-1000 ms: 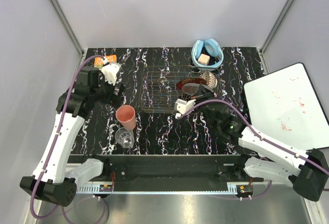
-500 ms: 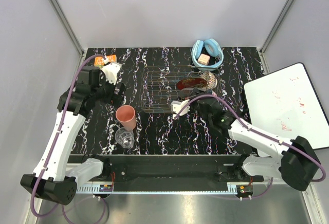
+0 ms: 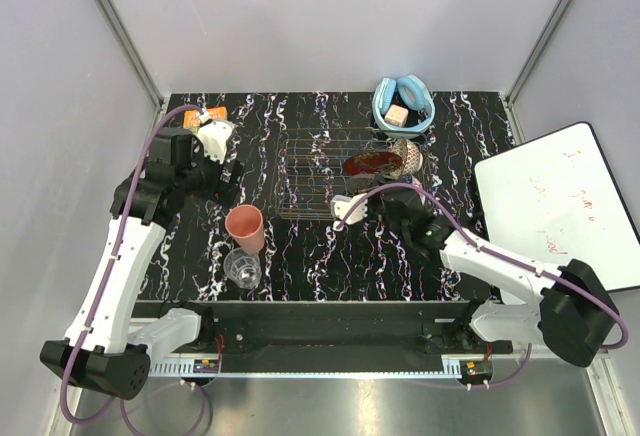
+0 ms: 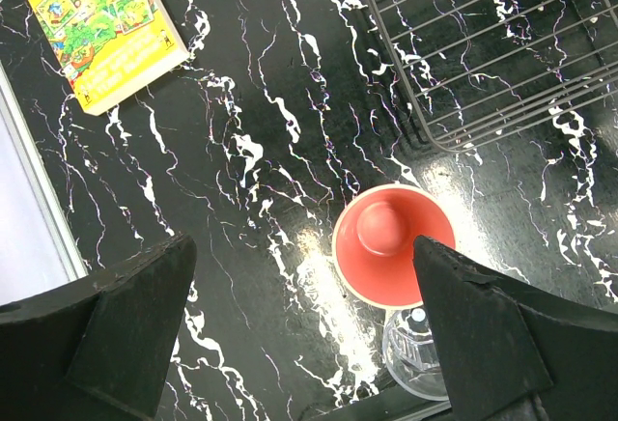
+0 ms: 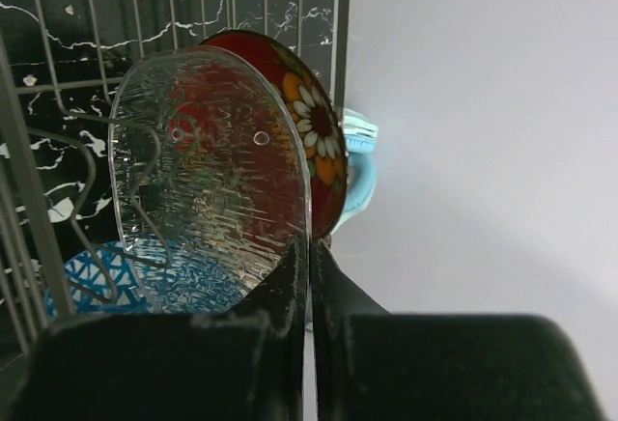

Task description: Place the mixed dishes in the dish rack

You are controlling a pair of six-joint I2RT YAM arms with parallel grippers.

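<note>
Right arm has drawn in closer to the rack's near edge since a second ago. Nearest you, tumbler and cup stand on the table, not yet loaded. Left gripper hangs spread wide above them. Right gripper pinches the glass dish upright over the rack, just before the plate; blue bowl low beside. Judgement: about half loaded.

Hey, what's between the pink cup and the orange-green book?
Nothing. The left wrist view shows only bare black marbled tabletop between the salmon-pink cup and the orange-green book.
</note>
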